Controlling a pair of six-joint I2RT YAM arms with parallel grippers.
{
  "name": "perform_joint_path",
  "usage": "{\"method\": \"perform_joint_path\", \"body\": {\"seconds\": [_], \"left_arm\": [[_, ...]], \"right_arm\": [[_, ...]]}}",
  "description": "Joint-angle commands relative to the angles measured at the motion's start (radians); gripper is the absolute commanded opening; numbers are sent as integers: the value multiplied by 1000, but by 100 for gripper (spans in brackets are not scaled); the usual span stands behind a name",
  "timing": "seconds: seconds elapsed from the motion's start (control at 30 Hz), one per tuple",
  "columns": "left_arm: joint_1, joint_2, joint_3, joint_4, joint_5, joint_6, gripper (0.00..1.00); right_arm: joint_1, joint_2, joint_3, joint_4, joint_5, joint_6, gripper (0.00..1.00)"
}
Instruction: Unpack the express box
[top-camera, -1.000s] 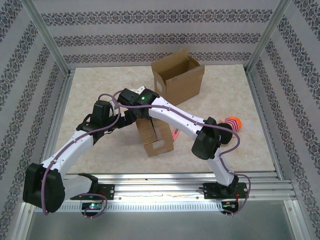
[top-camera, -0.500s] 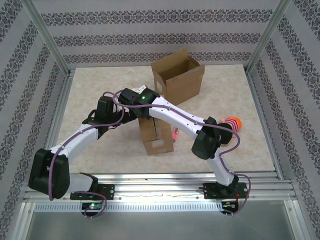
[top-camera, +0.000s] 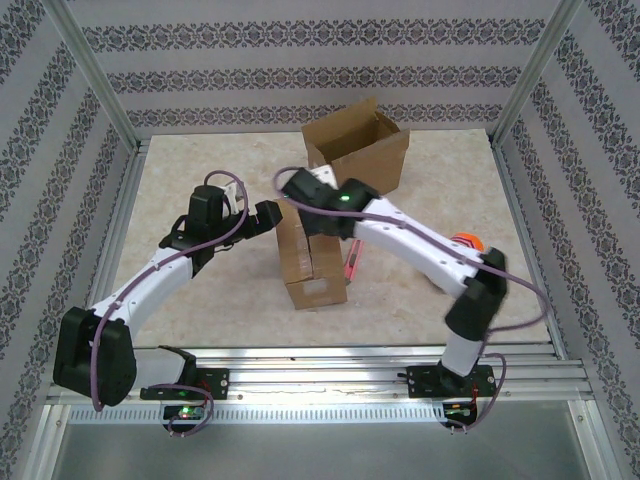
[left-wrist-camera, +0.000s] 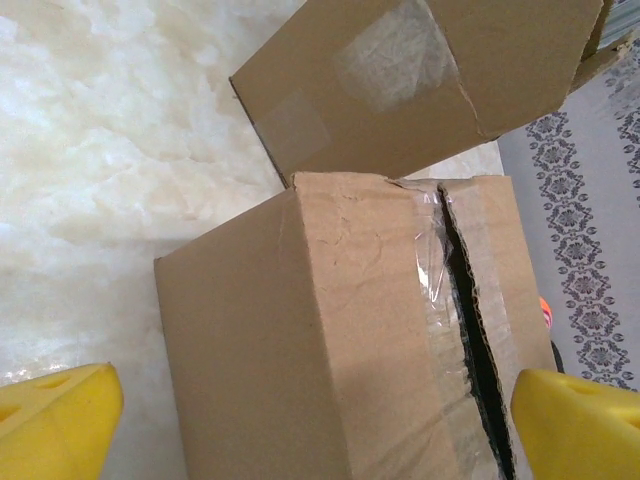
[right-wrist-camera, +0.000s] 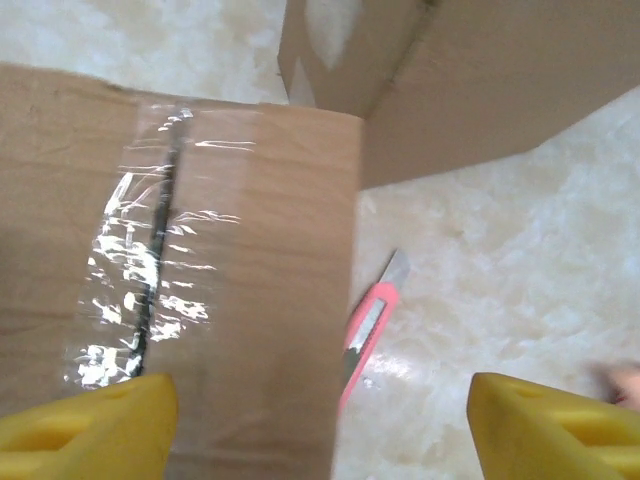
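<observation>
Cardboard express box lies mid-table, its slit seam running twelve-to-six, with the left end effector at its nine and the right end effector over its twelve end, both gaping and empty.

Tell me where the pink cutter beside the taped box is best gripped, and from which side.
Grip the cutter at mid-handle, probably from straight above. It lies flat on the table, long and thin, so closing across its narrow width suits it. The taped box stands close on one side, leaving little room there.
</observation>
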Motion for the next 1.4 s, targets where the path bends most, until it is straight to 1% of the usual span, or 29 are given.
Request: {"method": "perform_joint_path", "body": {"seconds": [0.0, 0.1, 0.17, 0.2, 0.27, 0.57, 0.8, 0.9, 1.03, 1.13, 1.23, 1.37], "left_arm": [[-1, 1, 15, 14, 15, 10, 100], [0, 15, 2, 49, 32, -11, 100], [0, 17, -7, 72, 43, -25, 100], [-2, 16, -11, 82, 47, -33, 100], [-2, 12, -21, 95, 55, -44, 100], [-5, -19, -67, 96, 67, -64, 100], [-6, -103, -131, 98, 80, -107, 100], [-10, -148, -155, 84, 82, -124, 100], [-11, -211, -170, 22, 63, -128, 100], [-12, -247, -151, -77, 8, -88, 100], [-11, -261, -107, -189, -78, -34, 100], [-8, -251, -34, -281, -198, 5, 100]], "right_arm": [[-103, -107, -208, 234, -266, 65, 79], [-193, -183, -420, 481, -482, 115, 81], [-233, -202, -515, 634, -604, 157, 82], [-248, -203, -552, 700, -644, 179, 82], [-258, -195, -582, 775, -691, 202, 83], [-250, -114, -599, 947, -828, 304, 83], [-229, -53, -535, 918, -819, 294, 82], [-227, -55, -520, 856, -761, 279, 82], [-227, -68, -482, 716, -655, 218, 82], [-219, -77, -455, 627, -577, 171, 83], [-210, -86, -441, 588, -534, 143, 84], [-183, -89, -399, 524, -477, 97, 84]]}}
